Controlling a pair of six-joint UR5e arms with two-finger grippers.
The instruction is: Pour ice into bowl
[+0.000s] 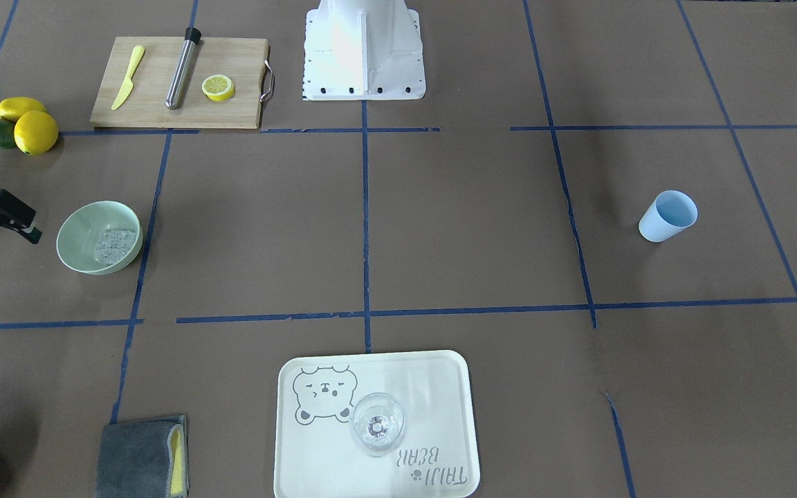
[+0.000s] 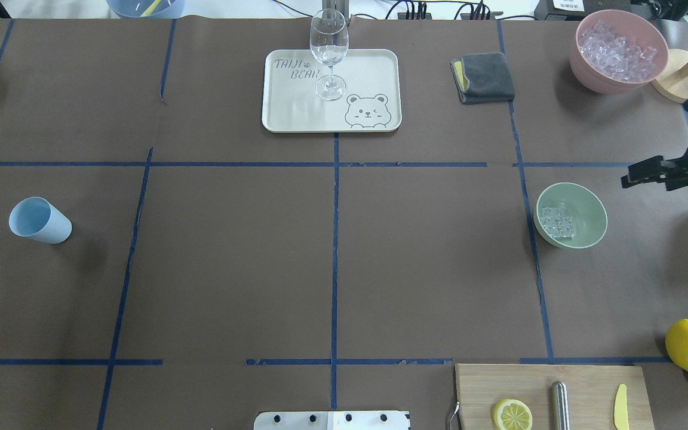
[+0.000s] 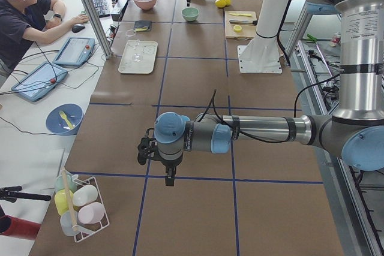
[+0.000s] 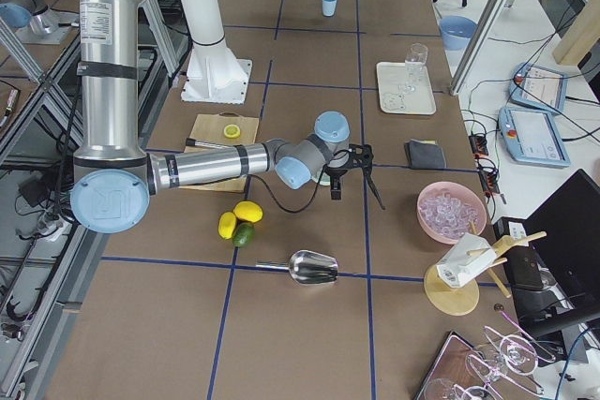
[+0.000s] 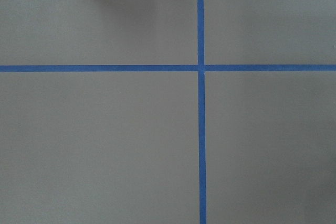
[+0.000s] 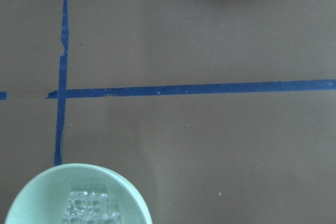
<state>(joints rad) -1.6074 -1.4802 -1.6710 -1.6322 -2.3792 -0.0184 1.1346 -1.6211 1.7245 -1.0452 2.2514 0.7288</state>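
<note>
Ice (image 2: 556, 223) lies heaped in the bowl (image 2: 586, 206), the pour apparently done. The right gripper (image 1: 5, 235) hangs near it, jaws apart and empty; whether the left gripper (image 3: 162, 169) is open cannot be told. Best exit: lift straight up, clear of the rim.

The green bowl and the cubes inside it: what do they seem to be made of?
The bowl looks like matte plastic or melamine: even pale mint colour, no strong gloss. The cubes look like clear ice or acrylic: glassy, see-through, bright edges.
</note>
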